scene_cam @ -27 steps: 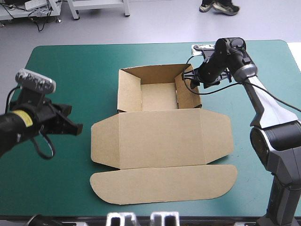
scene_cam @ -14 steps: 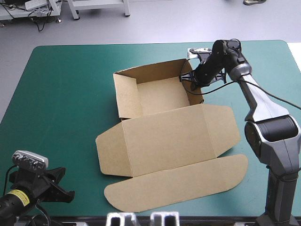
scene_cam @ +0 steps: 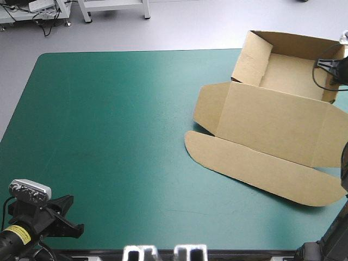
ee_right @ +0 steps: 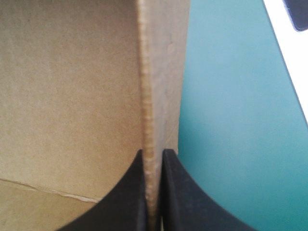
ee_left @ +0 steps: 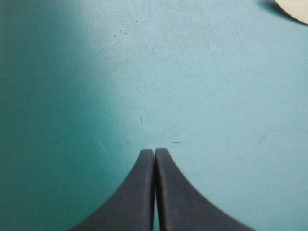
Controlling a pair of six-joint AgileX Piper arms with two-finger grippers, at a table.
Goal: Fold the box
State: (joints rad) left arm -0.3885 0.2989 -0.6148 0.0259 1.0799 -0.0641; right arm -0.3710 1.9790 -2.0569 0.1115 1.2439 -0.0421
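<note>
The box [scene_cam: 272,122] lies at the table's [scene_cam: 109,136] far right corner. It is an open tray with its walls up, the tray end reaching over the far edge and the lid flat toward the near side. The right gripper [ee_right: 153,153] pinches the tray's right wall. The left gripper [ee_left: 154,151] — clenched, holding nothing — hovers over the near left corner.
</note>
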